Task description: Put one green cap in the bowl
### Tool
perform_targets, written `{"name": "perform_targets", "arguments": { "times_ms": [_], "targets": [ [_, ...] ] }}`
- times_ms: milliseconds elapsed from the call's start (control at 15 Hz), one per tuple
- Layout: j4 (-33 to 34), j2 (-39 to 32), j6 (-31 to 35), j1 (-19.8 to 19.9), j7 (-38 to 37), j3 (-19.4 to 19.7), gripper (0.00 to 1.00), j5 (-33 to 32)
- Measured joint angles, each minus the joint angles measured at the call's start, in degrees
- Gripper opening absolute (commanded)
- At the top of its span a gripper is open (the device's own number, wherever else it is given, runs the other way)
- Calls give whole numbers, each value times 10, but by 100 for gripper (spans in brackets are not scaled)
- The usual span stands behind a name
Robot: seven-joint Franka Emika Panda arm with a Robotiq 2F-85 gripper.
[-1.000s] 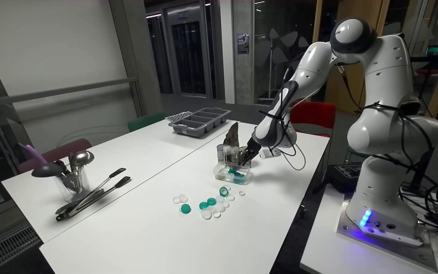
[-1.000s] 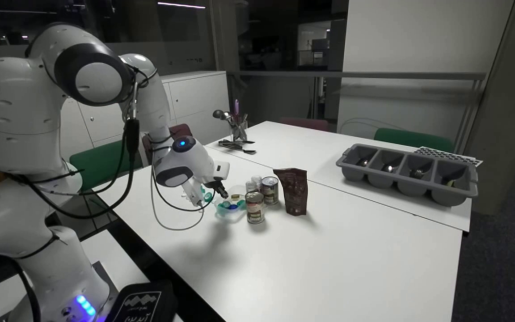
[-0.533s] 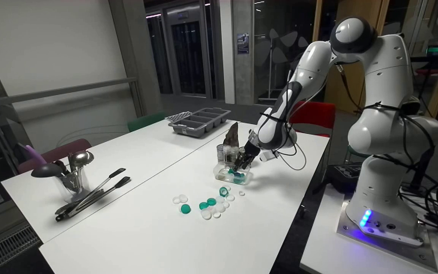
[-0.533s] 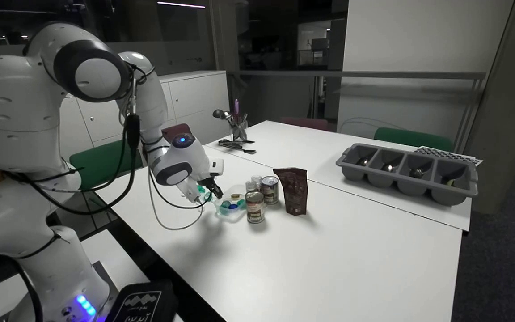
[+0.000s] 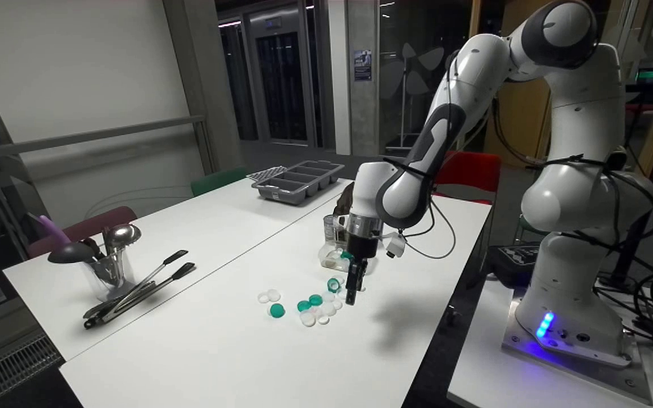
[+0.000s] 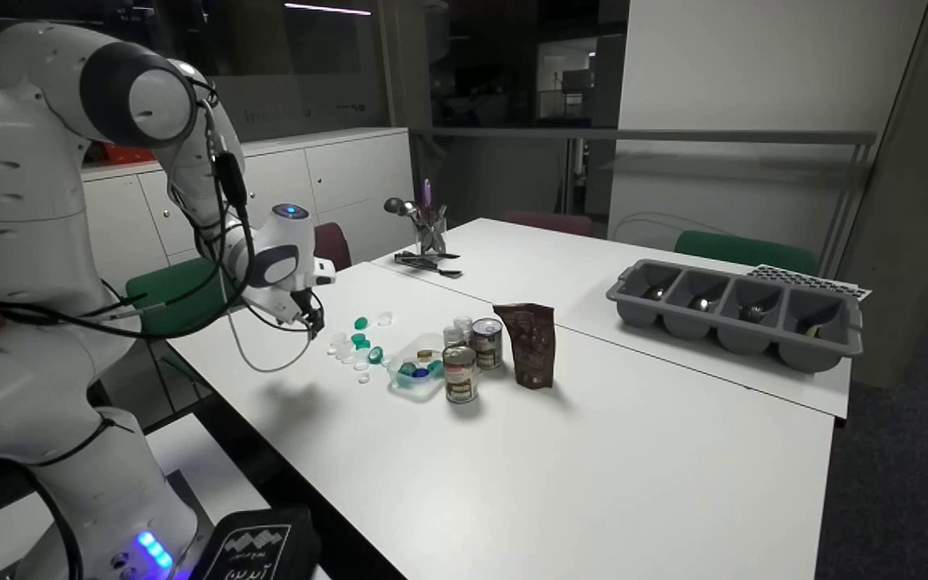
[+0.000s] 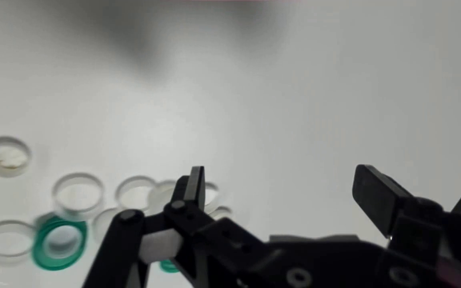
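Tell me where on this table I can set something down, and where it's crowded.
Free: the table between the brown pouch, the cans and the table's edges; between the tongs and the loose caps; between the tongs and the gray tray.
Crowded: around the clear container, with cans close by, and among the caps, near the open jaws.

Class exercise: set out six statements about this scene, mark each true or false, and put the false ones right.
1. The gripper is open above the table. True.
2. Every cap is green. False: pale caps lie among the green caps.
3. The gray tray has four compartments. True.
4. Every utensil is in that tray. False: the tongs lie on the table.
5. A brown pouch stands upright near two cans. True.
6. Nothing here is blue. False: a blue piece lies in the clear tub.
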State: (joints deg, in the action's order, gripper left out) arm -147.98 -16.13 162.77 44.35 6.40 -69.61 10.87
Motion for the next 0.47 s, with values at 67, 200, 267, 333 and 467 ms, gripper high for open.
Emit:
{"name": "perform_targets", "arguments": {
  "times_ms": [67,200,267,333,467],
  "targets": [
    [12,5,-46,1,-1,-23,100,0],
    [42,7,-137,4,-1,-60,100,6],
    [57,8,-172,7,-3,-71,100,8],
    [70,11,-199,8,-3,-76,100,7],
    [83,17,-222,8,-3,-77,100,7]
  ]
}}
